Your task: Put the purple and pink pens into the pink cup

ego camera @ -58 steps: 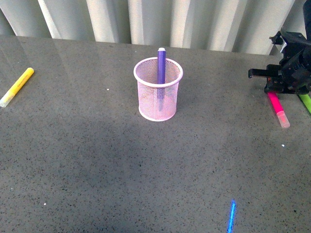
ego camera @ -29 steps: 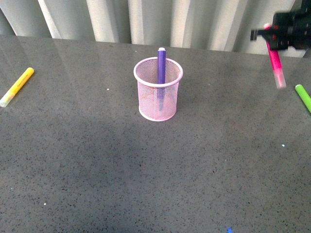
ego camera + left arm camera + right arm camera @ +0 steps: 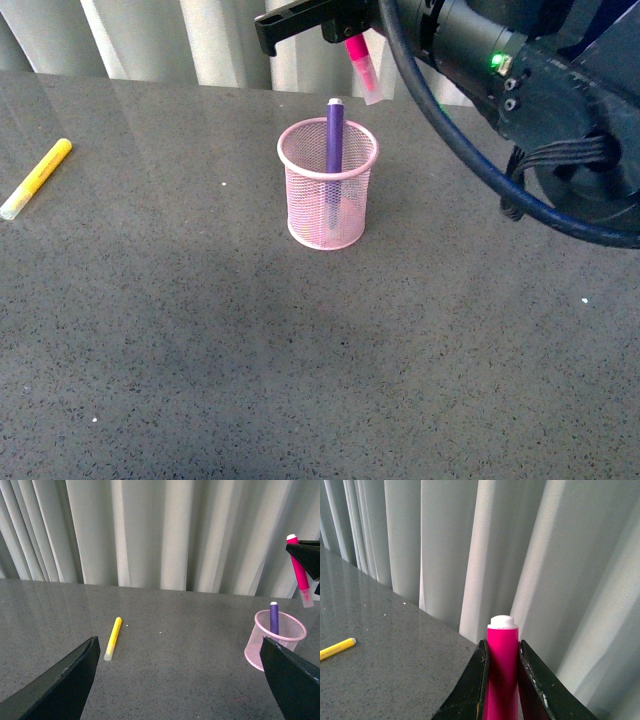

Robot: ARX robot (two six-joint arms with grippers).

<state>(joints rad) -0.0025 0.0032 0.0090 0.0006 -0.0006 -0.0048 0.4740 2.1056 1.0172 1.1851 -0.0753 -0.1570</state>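
The right claw (image 3: 502, 646) is pinching the pink pen (image 3: 361, 66) near its top end, and the pen hangs cap down, slightly tilted, in the air just above the pink cup (image 3: 328, 200) without touching it. The purple pen (image 3: 334, 135) stands upright inside that cup on the desk (image 3: 300, 350). The left claw (image 3: 177, 680) is spread wide and empty, and a yellow marker (image 3: 113, 638) lies well apart.

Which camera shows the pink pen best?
The left wrist view: the pink pen shows nearly full length. Front view shows only its lower half; right wrist view, just its white-tipped end.
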